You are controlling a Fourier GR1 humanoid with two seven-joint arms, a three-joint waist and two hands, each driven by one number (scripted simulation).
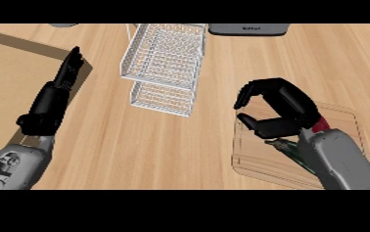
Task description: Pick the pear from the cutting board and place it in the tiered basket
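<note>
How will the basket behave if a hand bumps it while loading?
The basket is thin open wire, so probably light and apt to slide on the smooth counter. Its two tiers stack upward, so a push up high might tip it.

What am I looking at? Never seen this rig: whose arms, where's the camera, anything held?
One picture, taken from a humanoid robot's head, looking steeply down at a wooden kitchen counter. The grey forearms are its own, each ending in a black hand. The left hand rests open at the left, where a tan board lies. The right hand hangs over the light wooden cutting board. A white wire tiered basket stands mid-counter, a grey appliance at the far edge. Something dark green peeks from under the right forearm, too hidden to name; whether anything is held cannot be told.
</note>
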